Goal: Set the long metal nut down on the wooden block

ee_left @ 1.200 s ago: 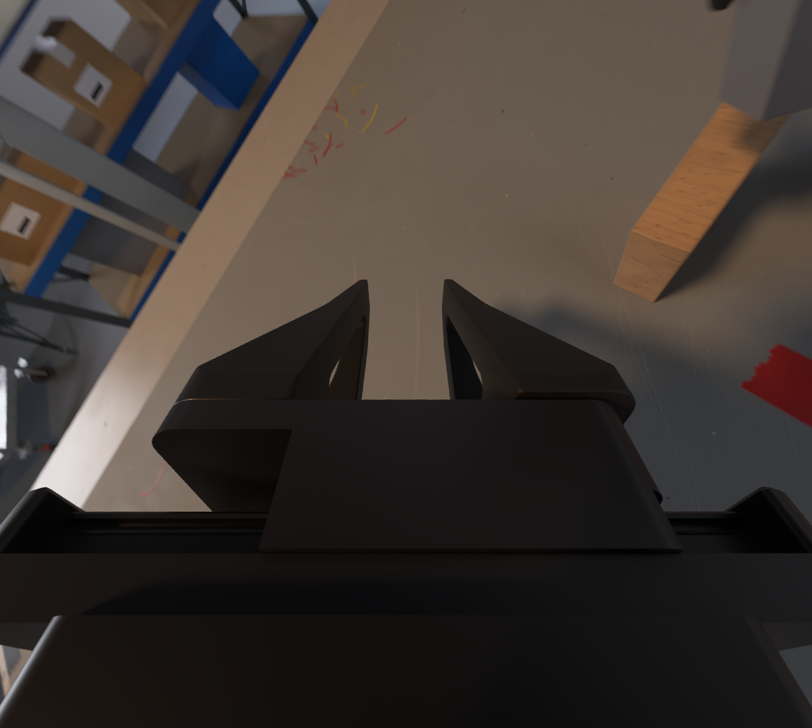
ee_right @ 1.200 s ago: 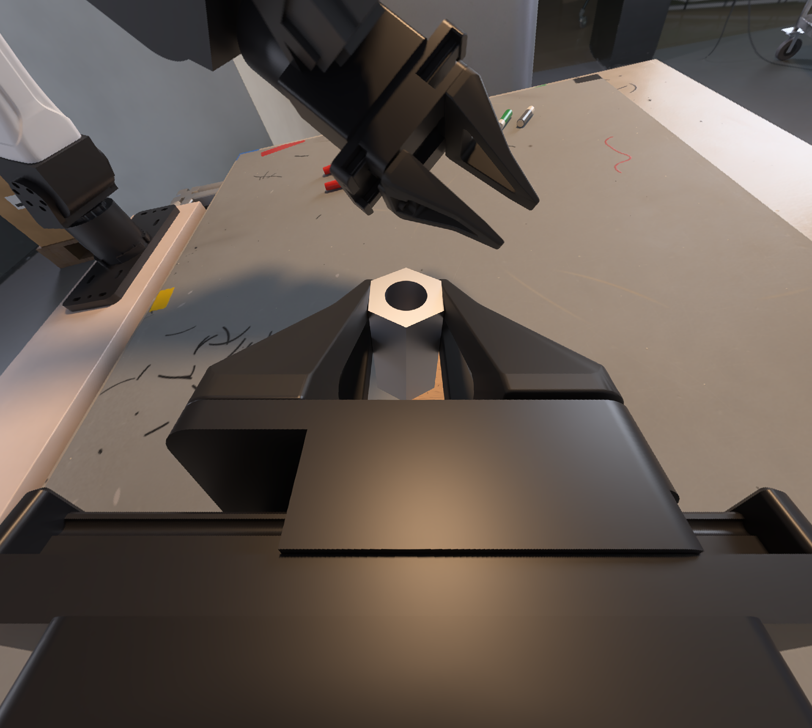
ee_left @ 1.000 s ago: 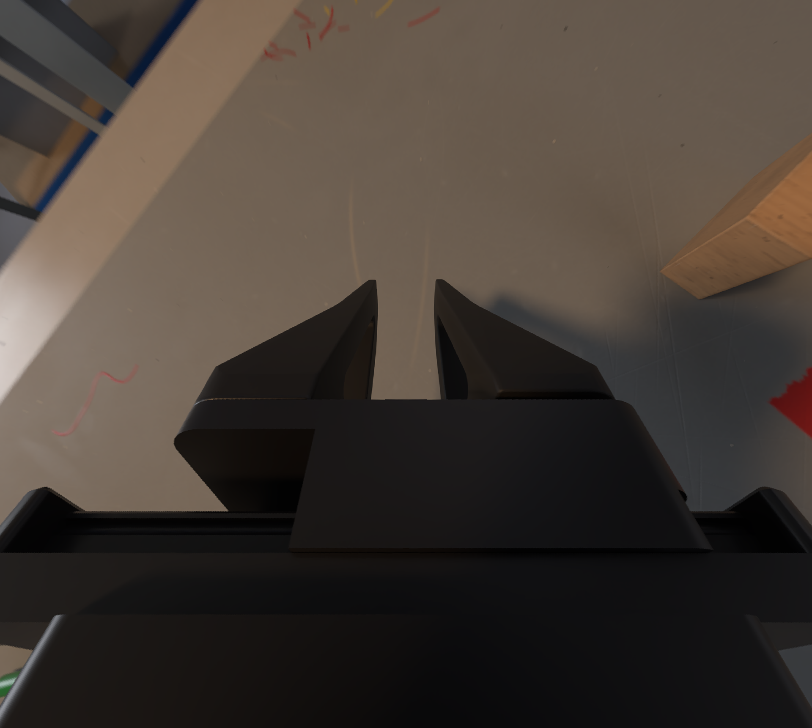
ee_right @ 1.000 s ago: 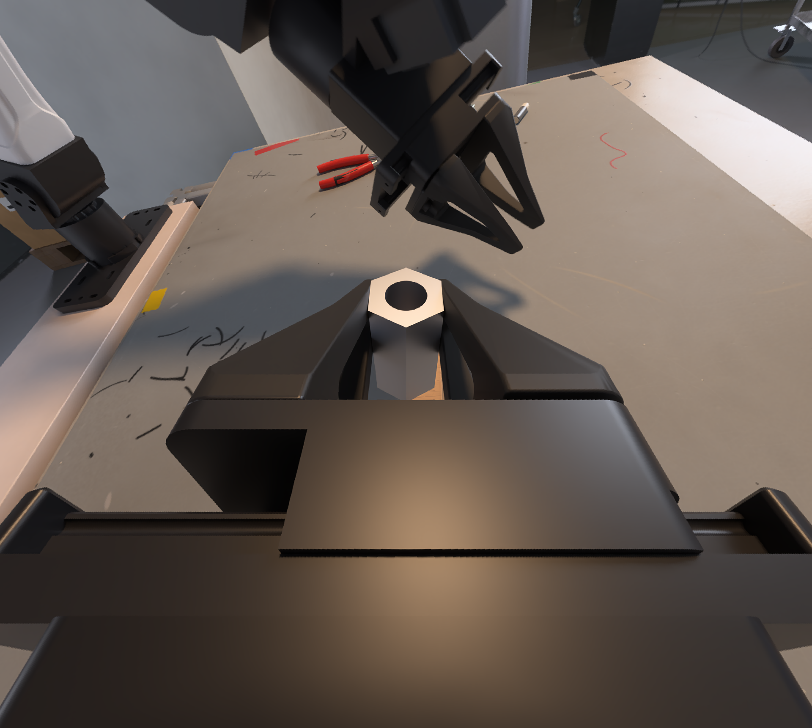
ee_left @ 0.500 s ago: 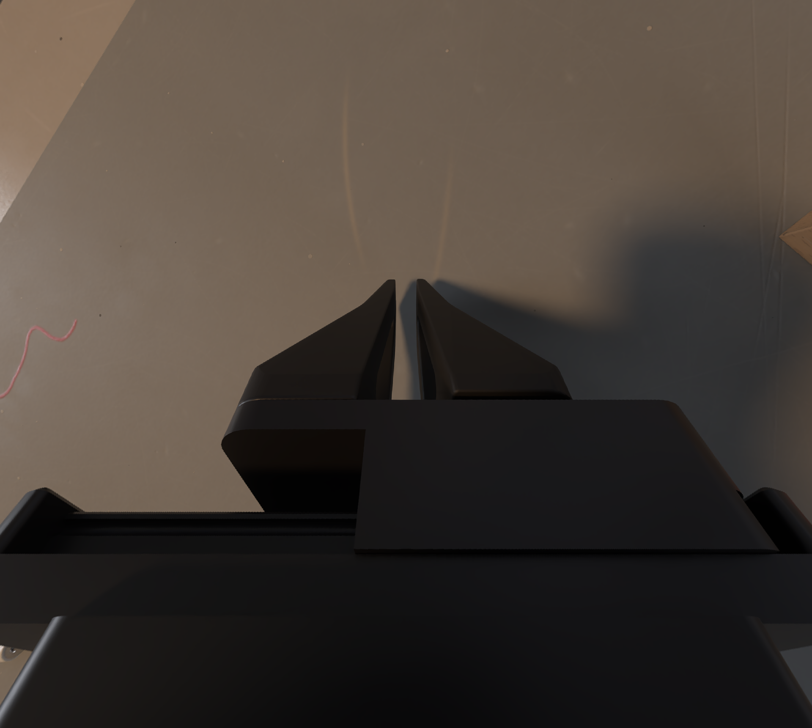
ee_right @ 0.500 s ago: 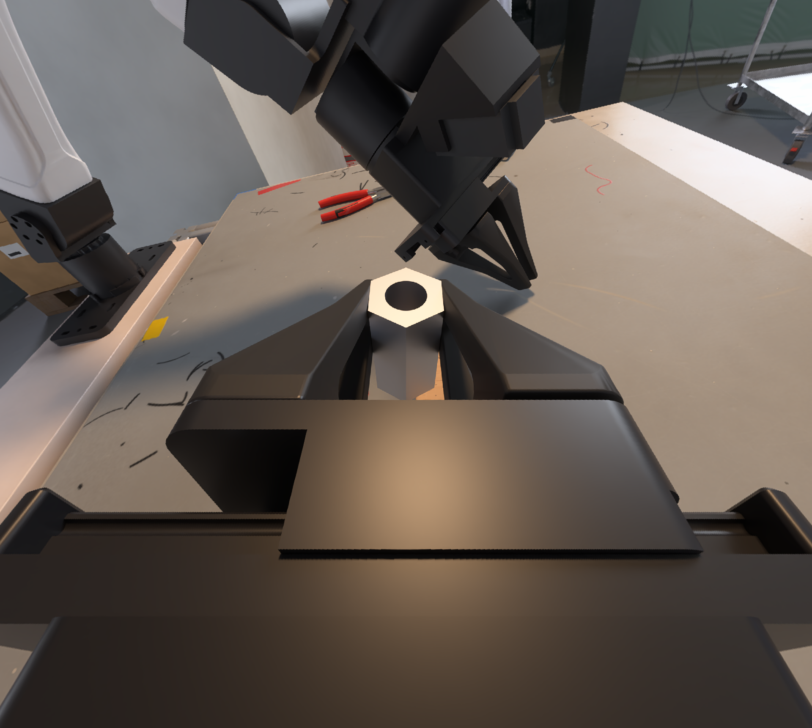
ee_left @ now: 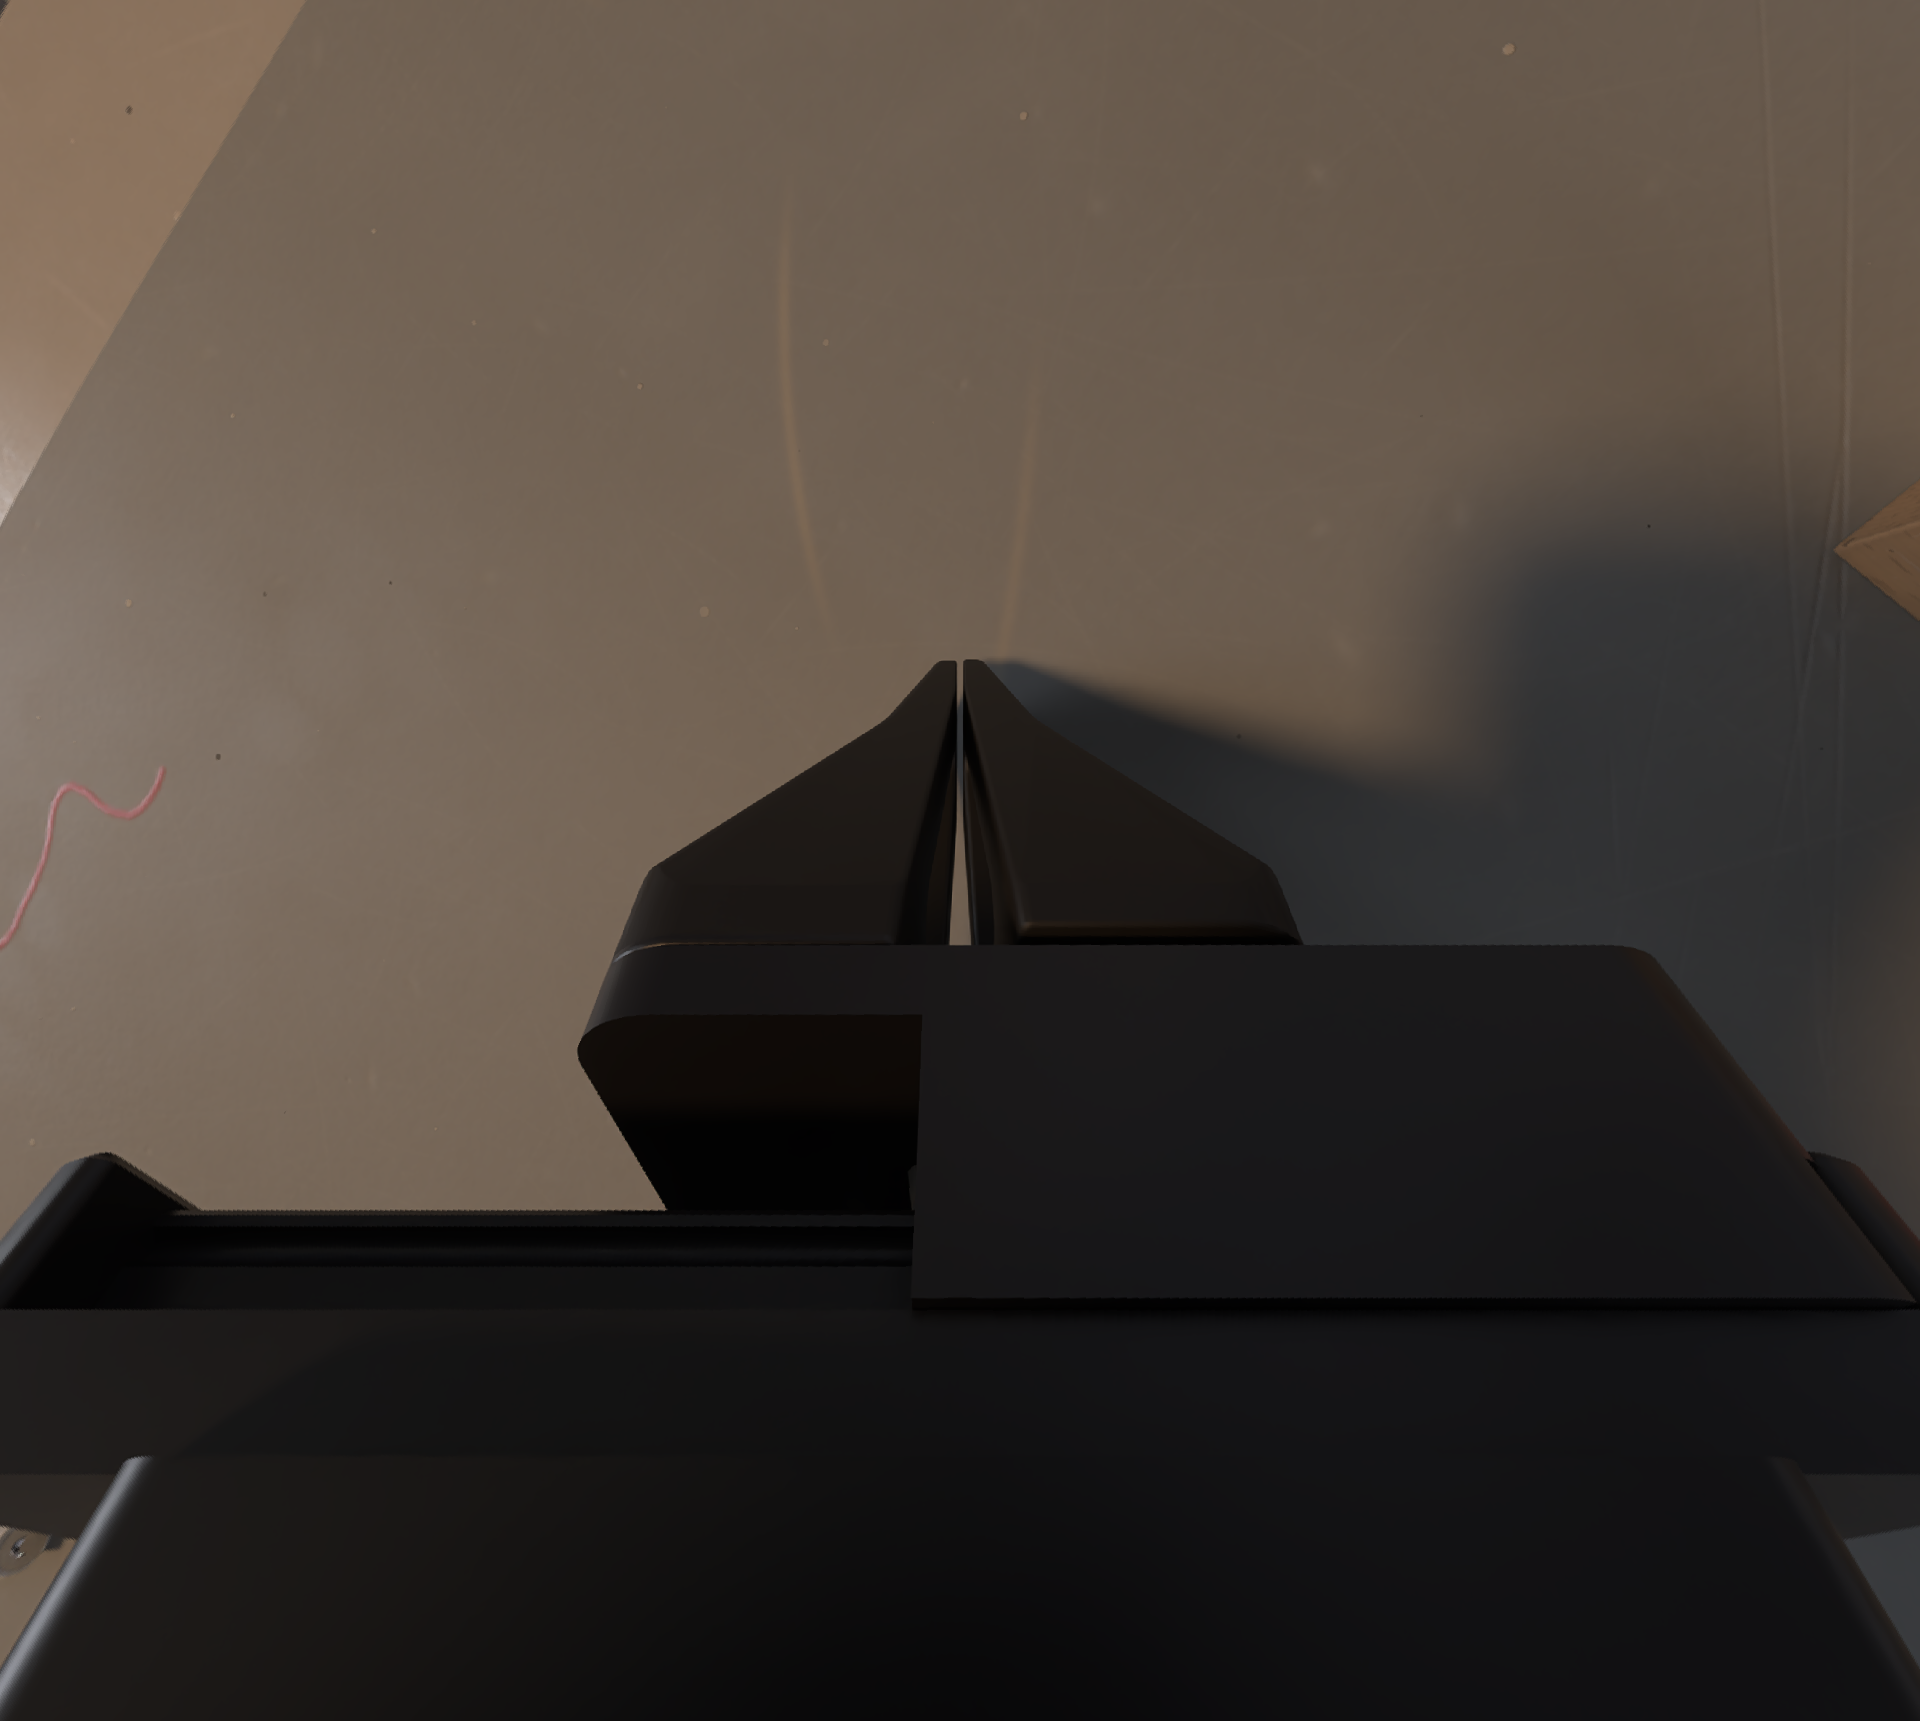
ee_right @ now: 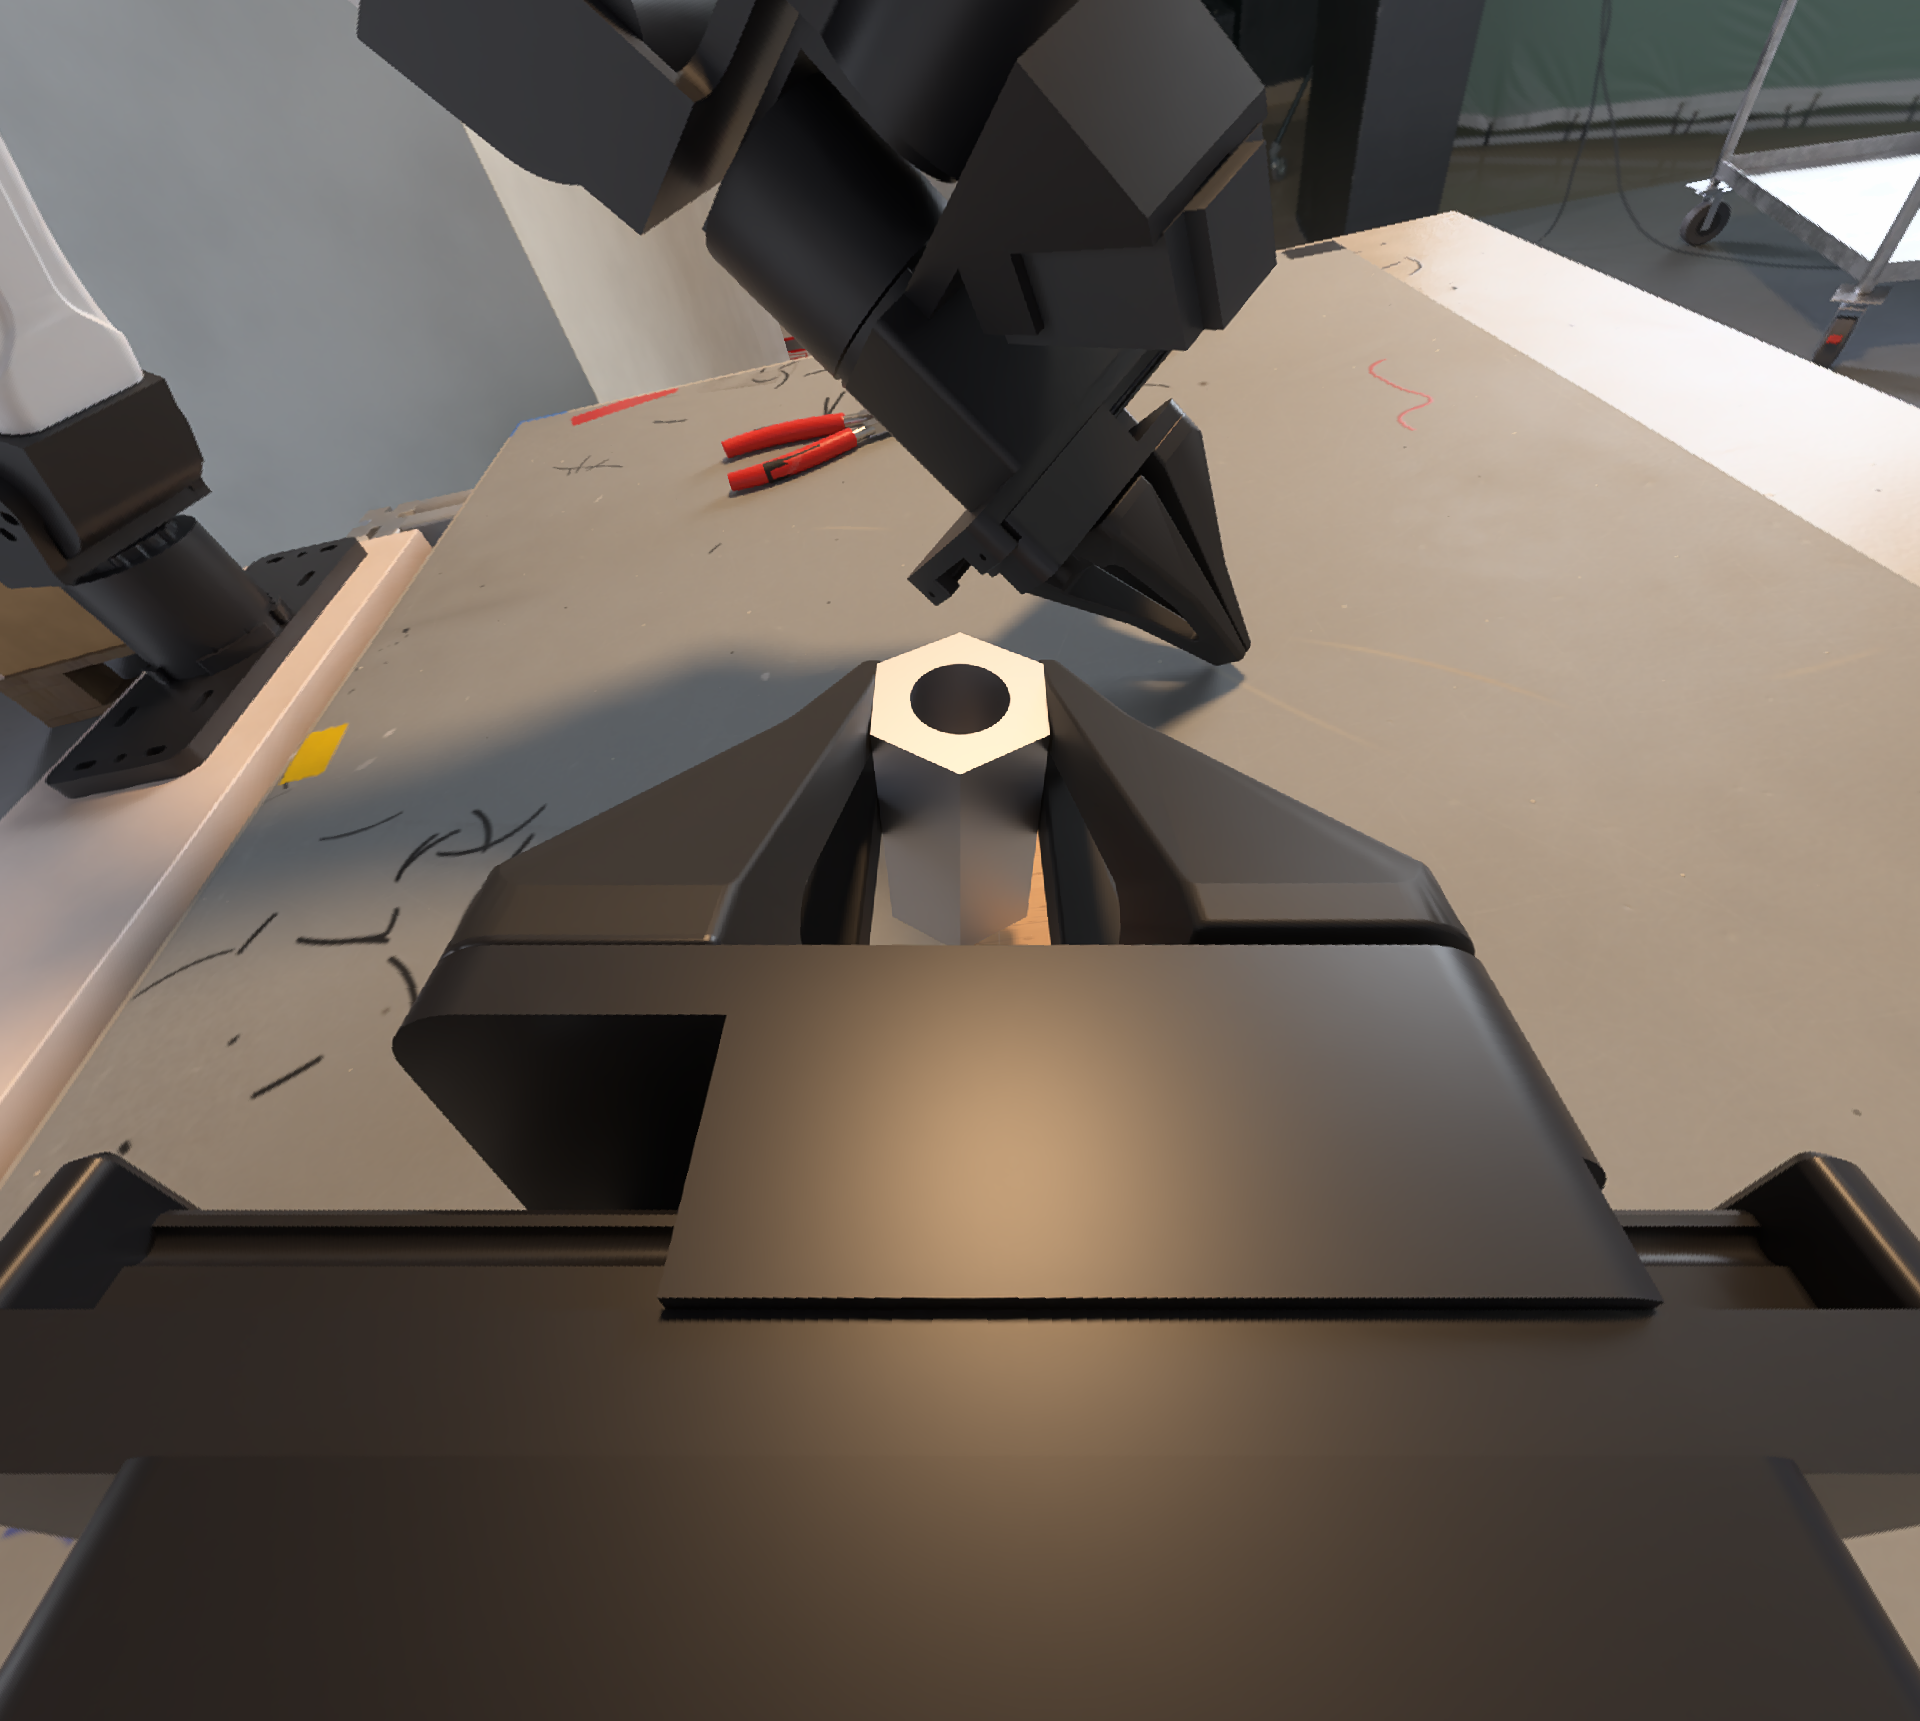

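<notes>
My right gripper (ee_right: 961, 715) is shut on the long metal nut (ee_right: 961, 721), a grey hexagonal sleeve that stands upright between the fingers with its bored end facing the camera. A sliver of the wooden block (ee_right: 1023, 892) shows under the nut, between the fingers. In the left wrist view only a corner of the block (ee_left: 1886, 554) shows at the right edge. My left gripper (ee_left: 958, 665) is shut and empty, its tips just above the bare tabletop. It also shows in the right wrist view (ee_right: 1226, 643), just beyond the nut to the right.
Red-handled pliers (ee_right: 795, 450) lie at the far side of the table. The left arm's base (ee_right: 156, 611) stands on the table's left edge by a yellow tape patch (ee_right: 312, 752). Black scribbles (ee_right: 416, 850) and a red squiggle (ee_right: 1403, 393) mark the tabletop.
My left gripper has closed fully and dropped towards the tabletop, tilting down beside the nut. The right gripper has kept its hold on the nut while moving slightly.
</notes>
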